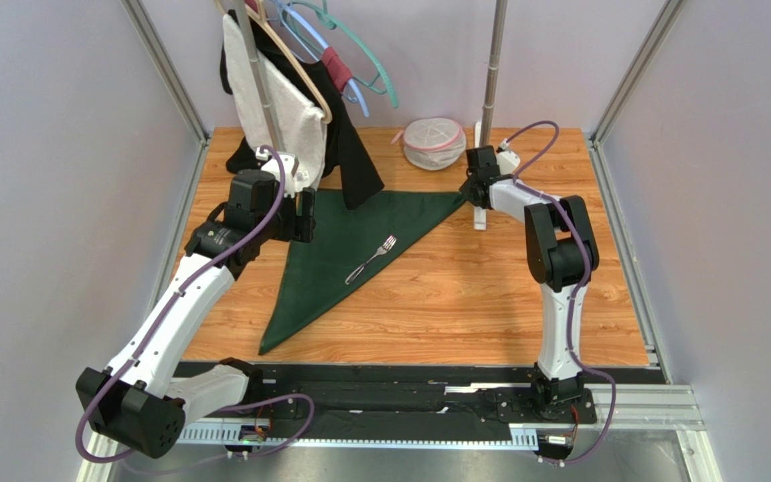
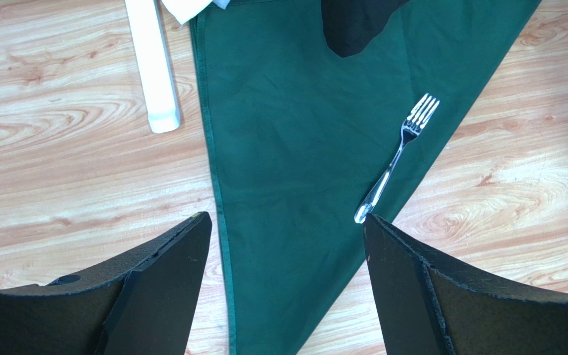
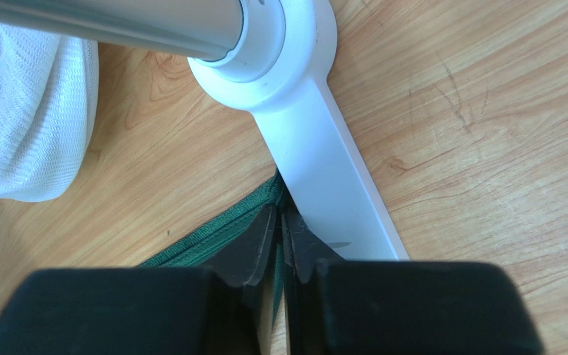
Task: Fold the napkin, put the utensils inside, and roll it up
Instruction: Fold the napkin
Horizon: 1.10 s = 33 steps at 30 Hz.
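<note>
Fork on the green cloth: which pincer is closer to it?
Left. The left pincer hangs open above the napkin, the fork just beside its fingertip; the right pincer pinches the napkin's far corner, away from the fork.

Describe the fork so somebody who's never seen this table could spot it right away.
On the wooden table, find the green napkin lying as a big triangle left of centre. The fork lies on it near its right-hand slanted edge, tines toward the table's far side. It is the only slim, shiny metal piece lying flat on the cloth.
</note>
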{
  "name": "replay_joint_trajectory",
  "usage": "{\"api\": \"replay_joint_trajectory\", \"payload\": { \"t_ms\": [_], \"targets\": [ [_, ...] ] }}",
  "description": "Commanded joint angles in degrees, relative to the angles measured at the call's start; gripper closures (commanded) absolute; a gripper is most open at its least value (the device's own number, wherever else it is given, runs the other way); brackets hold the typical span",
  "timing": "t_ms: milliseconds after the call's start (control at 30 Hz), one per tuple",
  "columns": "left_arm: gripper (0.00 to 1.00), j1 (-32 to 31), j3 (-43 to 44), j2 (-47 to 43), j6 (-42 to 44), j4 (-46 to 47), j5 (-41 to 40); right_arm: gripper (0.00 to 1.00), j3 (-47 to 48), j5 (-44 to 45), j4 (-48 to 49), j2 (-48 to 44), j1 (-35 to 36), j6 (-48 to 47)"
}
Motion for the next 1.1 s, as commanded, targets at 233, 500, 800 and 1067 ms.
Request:
{"api": "replay_joint_trajectory", "payload": {
  "t_ms": [233, 500, 800, 1067],
  "targets": [
    [0.16, 0.2, 0.5, -1.5, 1.3, 1.0, 1.1, 1.0, 2.5, 0.1, 4.4, 0.8, -0.4, -0.4],
    [0.16, 0.2, 0.4, -1.3, 1.4, 1.1, 1.3, 1.0, 3.2, 3.7, 6.0, -2.8, -1.9, -1.1],
    [0.16, 0.2, 0.4, -1.3, 1.2, 1.1, 1.5, 1.0, -3.1, -6.4, 19.2, -8.9, -3.1, -6.4],
    [0.16, 0.2, 0.5, -1.3, 1.2, 1.2, 1.7, 1.0, -17.2, -22.3, 36.3, -16.2, 1.2, -8.2]
  ]
}}
